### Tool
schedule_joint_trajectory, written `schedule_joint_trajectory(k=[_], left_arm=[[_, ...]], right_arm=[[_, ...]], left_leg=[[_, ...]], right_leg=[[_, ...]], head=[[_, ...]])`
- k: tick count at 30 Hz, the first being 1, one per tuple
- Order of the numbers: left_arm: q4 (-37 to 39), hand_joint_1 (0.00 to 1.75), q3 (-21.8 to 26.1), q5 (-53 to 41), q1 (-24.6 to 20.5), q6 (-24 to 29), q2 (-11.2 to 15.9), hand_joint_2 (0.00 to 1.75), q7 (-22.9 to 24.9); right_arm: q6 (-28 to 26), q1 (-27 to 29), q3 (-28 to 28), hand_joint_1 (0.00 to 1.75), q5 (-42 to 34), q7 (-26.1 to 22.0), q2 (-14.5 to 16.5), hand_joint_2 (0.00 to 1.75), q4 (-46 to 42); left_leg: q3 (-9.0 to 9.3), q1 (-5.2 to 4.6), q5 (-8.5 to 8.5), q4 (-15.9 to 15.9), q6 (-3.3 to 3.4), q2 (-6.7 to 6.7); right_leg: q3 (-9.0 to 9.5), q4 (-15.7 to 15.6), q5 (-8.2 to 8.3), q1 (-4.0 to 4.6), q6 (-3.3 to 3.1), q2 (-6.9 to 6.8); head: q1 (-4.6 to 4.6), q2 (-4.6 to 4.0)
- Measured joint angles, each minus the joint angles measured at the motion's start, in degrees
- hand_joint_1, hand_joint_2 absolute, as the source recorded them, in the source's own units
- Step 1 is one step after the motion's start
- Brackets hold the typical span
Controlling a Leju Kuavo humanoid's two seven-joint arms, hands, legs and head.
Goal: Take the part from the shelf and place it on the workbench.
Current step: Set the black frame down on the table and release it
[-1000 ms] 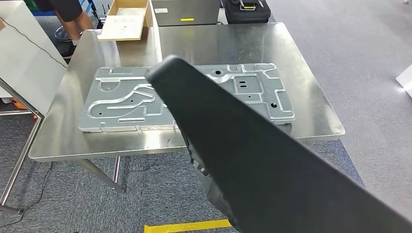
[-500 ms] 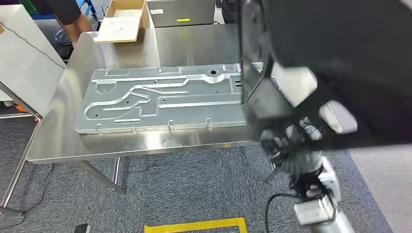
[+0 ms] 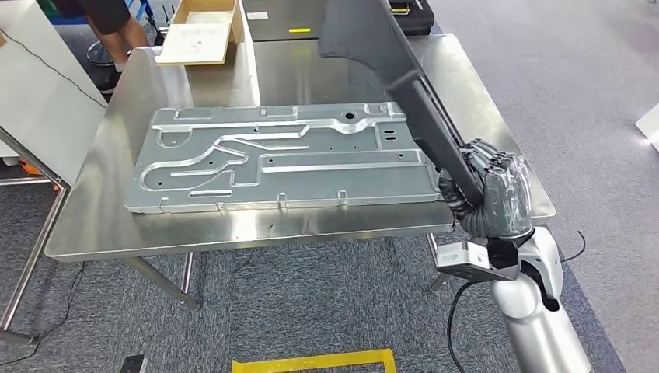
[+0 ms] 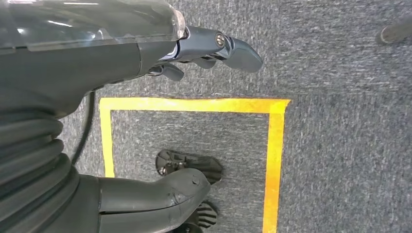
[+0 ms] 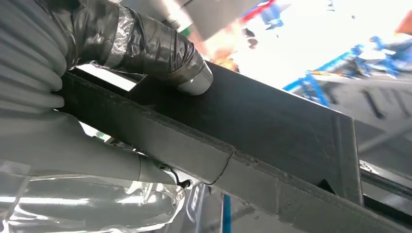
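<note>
The part is a long black flat piece (image 3: 404, 85) with a wider far end. My right hand (image 3: 489, 194) grips it at its near end, by the front right corner of the steel workbench (image 3: 101, 225). It slants up and away over the bench's right side, above the surface. In the right wrist view my fingers (image 5: 155, 48) wrap over the black part (image 5: 272, 131). My left hand (image 4: 73, 58) hangs over the grey carpet, holding nothing, its fingers apart.
A large stamped metal panel (image 3: 272, 159) covers most of the workbench. A cardboard box (image 3: 203, 31) stands at the back left, with a person (image 3: 109, 19) behind it. A white board (image 3: 39, 85) leans at the left. Yellow tape (image 3: 311, 361) marks the floor.
The black part has swung from close in front of the camera out over the bench's right side. My right hand and arm now show at the front right corner.
</note>
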Motion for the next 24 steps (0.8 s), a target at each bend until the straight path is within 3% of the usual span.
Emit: schedule_joint_trajectory(k=[1,3,5,6,7,8,10,11,15,17,19,20,21,22,24], left_arm=[[0.0,0.00,-0.1,0.0,-0.1,0.0,0.0,1.75,0.0],[0.0,0.00,-0.3,-0.1,-0.3,-0.1,0.0,1.75,0.0],[0.0,0.00,-0.5,-0.3,-0.3,-0.1,0.0,1.75,0.2],[0.0,0.00,-0.7,-0.4,-0.4,-0.2,0.0,1.75,0.2],[0.0,0.00,-0.9,-0.4,-0.5,-0.2,0.0,1.75,0.3],[0.0,0.00,-1.0,-0.4,-0.6,-0.3,0.0,1.75,0.4],[0.0,0.00,-1.3,-0.5,-1.0,-0.4,0.0,1.75,0.5],[0.0,0.00,-1.4,-0.5,-1.1,-0.5,0.0,1.75,0.6],[0.0,0.00,-2.1,-0.8,-1.6,-0.9,0.0,1.75,1.1],[0.0,0.00,-2.4,-0.8,-2.0,-1.0,0.0,1.75,1.2],[0.0,0.00,-2.6,-0.8,-2.1,-1.0,0.0,1.75,1.3],[0.0,0.00,-2.7,-0.8,-2.0,-1.0,0.0,1.75,1.3],[0.0,0.00,-2.7,-0.8,-2.0,-1.0,0.0,1.75,1.4],[0.0,0.00,-2.7,-0.8,-2.0,-1.0,0.0,1.75,1.4],[0.0,0.00,-2.7,-0.6,-2.0,-1.1,0.0,1.75,1.4]], right_arm=[[-0.6,-0.5,0.0,1.75,2.6,0.9,-0.5,1.75,0.8],[-1.7,-1.6,0.2,1.75,8.9,3.0,-1.5,1.75,3.1],[-1.9,-3.0,0.8,1.75,15.4,5.3,-2.7,1.75,6.2],[-1.6,-4.1,1.4,1.75,18.3,6.3,-3.4,1.75,8.0],[-1.2,-5.3,2.1,1.75,20.7,7.2,-4.1,1.75,9.9],[-0.6,-6.9,2.9,1.75,22.9,7.9,-4.8,1.75,11.9],[1.2,-10.7,4.9,1.75,26.0,8.7,-6.0,1.75,16.2],[2.4,-12.9,6.1,1.75,27.3,8.8,-6.5,1.75,18.6],[8.0,-21.7,12.2,1.75,29.6,7.2,-7.1,1.75,29.1],[9.3,-25.4,15.1,1.75,29.8,5.8,-7.0,1.75,34.2],[9.5,-28.2,17.5,1.75,29.9,5.3,-6.8,1.75,38.4],[9.5,-29.2,18.4,1.75,29.9,5.2,-6.6,1.75,40.0],[9.5,-30.0,19.3,1.75,29.9,5.2,-6.5,1.75,41.4],[9.5,-30.7,20.1,1.75,29.9,5.2,-6.4,1.75,42.6],[9.5,-32.1,21.5,1.75,29.9,5.1,-6.1,1.75,44.6]], left_leg=[[0.08,0.11,0.15,-0.2,0.34,0.01],[0.12,0.11,0.19,-0.4,0.72,0.06],[0.15,0.07,0.14,-0.3,0.78,0.07],[0.19,0.06,0.12,-0.3,0.78,0.05],[0.25,0.06,0.09,-0.3,0.74,0.03],[0.33,0.05,0.04,-0.2,0.66,0.00],[0.24,-0.14,-0.04,-0.1,0.29,-0.02],[0.12,-0.22,-0.02,-0.1,0.03,-0.02],[-0.40,-0.29,-0.49,0.5,-1.03,0.07],[-2.55,-0.23,-3.09,5.1,-1.45,0.08],[-6.41,-0.19,-6.26,12.8,-1.70,0.09],[-7.96,-0.18,-6.83,15.6,-1.75,0.09],[-8.61,-0.18,-6.26,16.3,-1.73,0.09],[-8.19,-0.18,-4.61,14.8,-1.62,0.10],[-4.92,-0.26,-0.21,7.2,-1.13,0.07]], right_leg=[[-0.92,2.1,-1.28,-0.10,0.27,-0.01],[-4.34,9.1,-4.68,-0.27,0.73,-0.03],[-7.22,14.3,-5.89,-0.36,0.99,-0.04],[-7.29,14.0,-4.84,-0.39,0.99,-0.05],[-6.41,11.8,-2.99,-0.41,0.91,-0.05],[-4.67,7.9,-0.65,-0.41,0.72,-0.05],[-1.63,1.2,2.00,-0.14,0.28,0.01],[-0.91,-0.6,2.42,0.02,0.10,0.06],[-0.88,-1.5,2.57,-0.18,-0.87,0.10],[-0.70,-1.9,2.76,-0.36,-1.46,-0.11],[-0.70,-1.9,2.72,-0.22,-1.70,-0.25],[-0.67,-1.8,2.66,-0.13,-1.78,-0.30],[-0.62,-1.7,2.58,-0.05,-1.84,-0.33],[-0.55,-1.7,2.47,0.02,-1.88,-0.35],[-0.42,-1.4,2.14,0.17,-1.81,-0.29]], head=[[0.01,0.00],[0.01,0.00],[0.01,0.00],[0.01,0.00],[0.01,0.00],[0.01,0.00],[0.00,0.00],[0.00,0.00],[-0.01,0.00],[-0.01,0.00],[-0.01,0.00],[-0.01,0.00],[-0.01,0.00],[-0.01,0.00],[-0.01,0.00]])
